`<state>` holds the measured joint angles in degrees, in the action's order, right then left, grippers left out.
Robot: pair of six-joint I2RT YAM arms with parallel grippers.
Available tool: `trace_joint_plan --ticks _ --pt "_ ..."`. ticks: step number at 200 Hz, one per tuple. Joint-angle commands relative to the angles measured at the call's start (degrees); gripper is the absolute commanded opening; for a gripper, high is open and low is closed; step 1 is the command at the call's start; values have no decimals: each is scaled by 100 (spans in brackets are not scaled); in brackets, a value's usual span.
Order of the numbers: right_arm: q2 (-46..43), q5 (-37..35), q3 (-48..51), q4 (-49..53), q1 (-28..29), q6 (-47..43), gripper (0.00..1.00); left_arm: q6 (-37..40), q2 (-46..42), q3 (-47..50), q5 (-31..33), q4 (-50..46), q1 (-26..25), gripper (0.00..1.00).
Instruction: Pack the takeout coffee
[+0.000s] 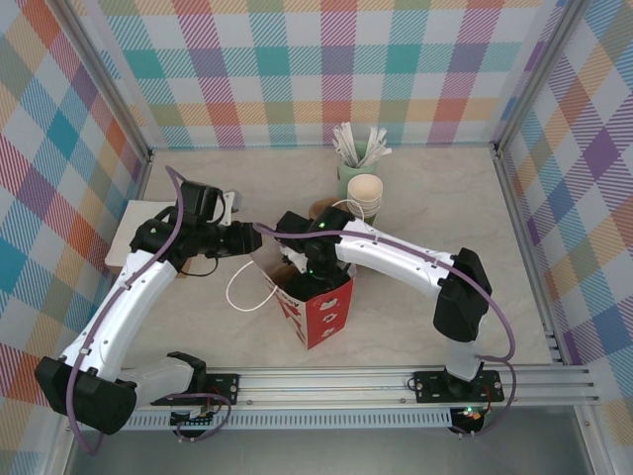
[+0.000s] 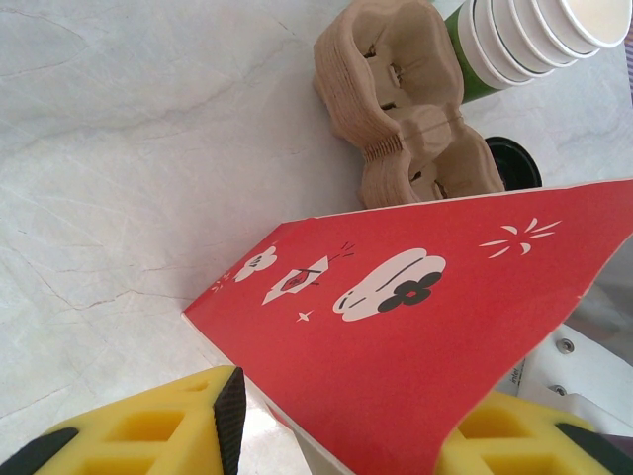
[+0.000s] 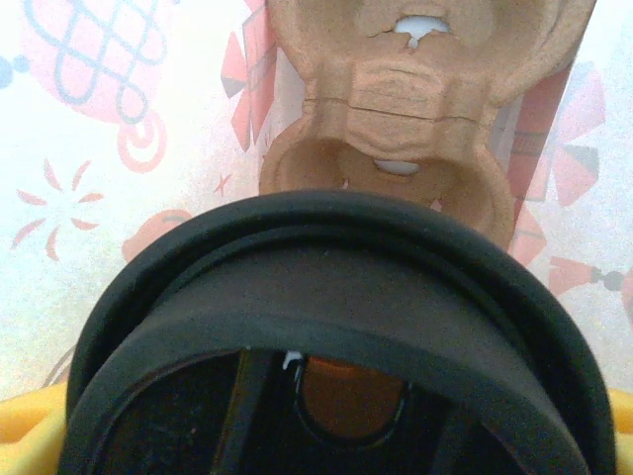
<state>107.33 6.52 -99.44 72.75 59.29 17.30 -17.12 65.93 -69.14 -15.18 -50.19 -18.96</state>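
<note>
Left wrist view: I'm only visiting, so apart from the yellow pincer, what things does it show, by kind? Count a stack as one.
Red paper bag: 1
Stack of cardboard cup carriers: 1
Stack of lidless green cups: 1
Black-lidded cup: 1
Total: 4
</note>
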Motion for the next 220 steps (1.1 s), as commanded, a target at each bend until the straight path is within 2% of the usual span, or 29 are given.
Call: trace_joint_plan --ticks 1,220 --pt "75 1 21 125 30 -9 86 10 -11 33 20 1 59 43" --pt "35 -37 434 -297 24 -124 86 19 12 33 60 -17 59 43"
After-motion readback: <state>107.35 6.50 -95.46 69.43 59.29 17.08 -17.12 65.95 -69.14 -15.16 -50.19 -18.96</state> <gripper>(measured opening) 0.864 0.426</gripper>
